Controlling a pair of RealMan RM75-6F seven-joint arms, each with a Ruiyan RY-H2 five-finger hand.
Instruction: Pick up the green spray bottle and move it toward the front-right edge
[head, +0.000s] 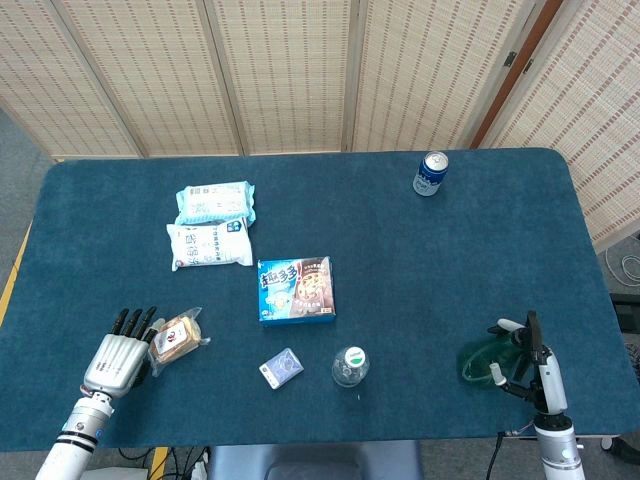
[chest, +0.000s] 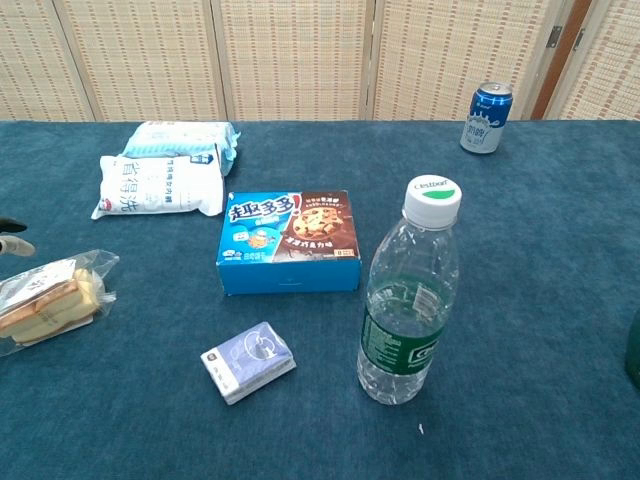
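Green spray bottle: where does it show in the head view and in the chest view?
Head view: the spray bottle sits near the front-right table edge, at the right hand.
Chest view: only a dark green sliver at the right border, partly cut off.
Shared landmark: the water bottle, to its left in both views.

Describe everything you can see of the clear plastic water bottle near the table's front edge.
The clear plastic water bottle stands upright on the blue cloth-covered table, apart from everything else. It has a white cap with a green disc on top, a green label round its lower body and ribbed walls. Neither hand touches it.
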